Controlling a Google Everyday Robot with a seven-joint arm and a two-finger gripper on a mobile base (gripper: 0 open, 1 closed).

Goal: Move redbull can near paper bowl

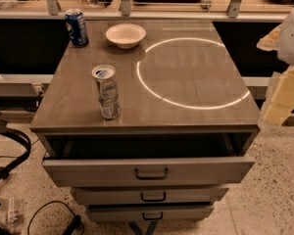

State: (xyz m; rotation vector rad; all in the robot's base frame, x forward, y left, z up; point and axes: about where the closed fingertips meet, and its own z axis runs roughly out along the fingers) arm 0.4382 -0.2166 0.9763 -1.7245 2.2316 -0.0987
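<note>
The redbull can point(107, 92), slim and silver-grey with a shiny top, stands upright on the front left part of the grey cabinet top point(196, 116). The paper bowl point(125, 35), small, white and round, sits at the back of the top, left of centre and well behind the can. My gripper point(280, 89) shows as cream-yellow and white parts at the right edge of the camera view, off the cabinet's right side and far from both the can and the bowl. It holds nothing that I can see.
A dark-blue Pepsi can point(76, 27) stands at the back left corner, left of the bowl. A bright ring of light point(191, 105) lies on the right half of the top. The top drawer point(149, 170) is pulled open. Cables point(54, 214) lie on the floor at left.
</note>
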